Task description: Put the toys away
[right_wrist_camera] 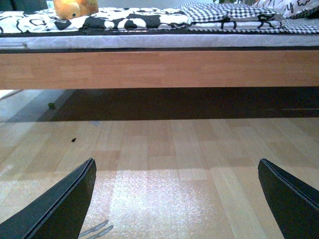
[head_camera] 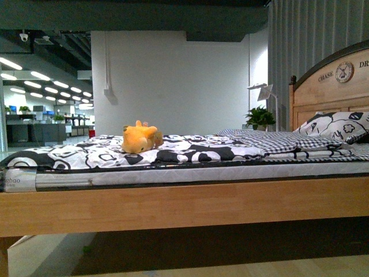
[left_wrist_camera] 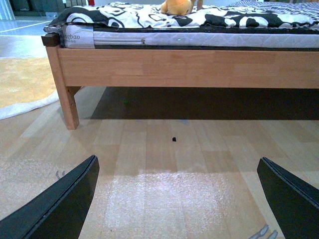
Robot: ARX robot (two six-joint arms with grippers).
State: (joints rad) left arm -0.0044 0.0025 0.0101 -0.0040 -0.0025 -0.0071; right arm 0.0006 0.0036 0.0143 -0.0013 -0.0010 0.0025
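Orange plush toy (head_camera: 141, 138) untouched on bed (head_camera: 173, 205), left of centre frame. Left gripper (left_wrist_camera: 177, 162) and right gripper (right_wrist_camera: 176, 162) both spread wide, empty. Task not started.

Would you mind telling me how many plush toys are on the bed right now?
1. The yellow-orange plush toy lies on the black-and-white bedspread, toward the foot end, far from the pillow. More could be hidden from this low angle.

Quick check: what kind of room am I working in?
Probably a bedroom mock-up inside an open-plan office: a wooden bed with a pillow by its headboard, the plush toy on the bedding, and desks under strip lights beyond.
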